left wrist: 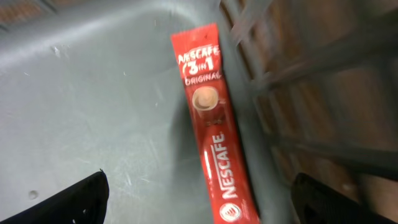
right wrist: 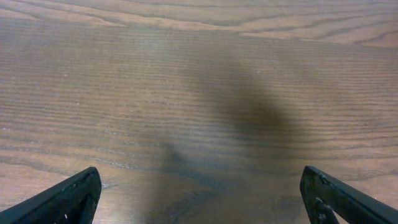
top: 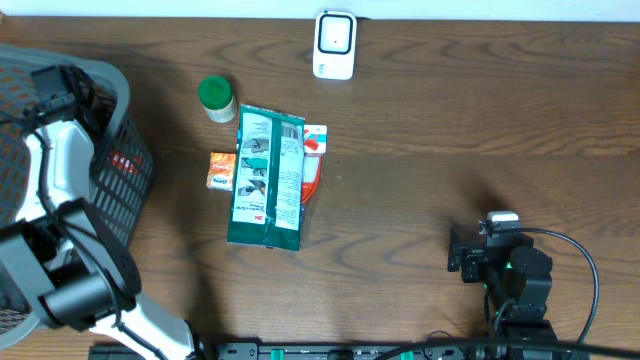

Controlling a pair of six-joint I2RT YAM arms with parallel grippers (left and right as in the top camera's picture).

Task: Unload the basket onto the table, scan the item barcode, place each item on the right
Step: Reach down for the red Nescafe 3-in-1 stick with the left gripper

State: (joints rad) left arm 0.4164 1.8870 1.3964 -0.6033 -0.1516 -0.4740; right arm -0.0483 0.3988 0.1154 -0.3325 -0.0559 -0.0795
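Grey plastic basket (top: 125,130) is my marker for all positions below. Inside it, on the smooth floor close against the slatted wall, lies a red Nescafe sachet (left wrist: 208,124), flat, printed face up, with no barcode showing on this side. My left gripper (left wrist: 205,202) hangs over it within the basket. Its jaws are spread wide, one fingertip on either side of the sachet's lower end, and it grips nothing. Just right of the basket, out on the wooden table (top: 430,150): a green-lidded jar (top: 216,98), a small orange box (top: 221,171), then a large green packet (top: 267,180) lying over something red (top: 314,178). Further right of the basket, toward the far edge, is the white scanner (top: 334,44). Well right of the basket, my right gripper (right wrist: 202,202) sits low over bare wood, jaws wide, empty. Judgement: the step in hand is the pick, and no scan has begun. The next move calls for lowering the left and closing across the sachet's narrow width. It is thin and lies flat on a hard floor, so the tips must catch its edges. Then lift clear of the basket rim and carry it right to the scanner. The sachet likely needs turning, since the barcode is probably on its hidden back.
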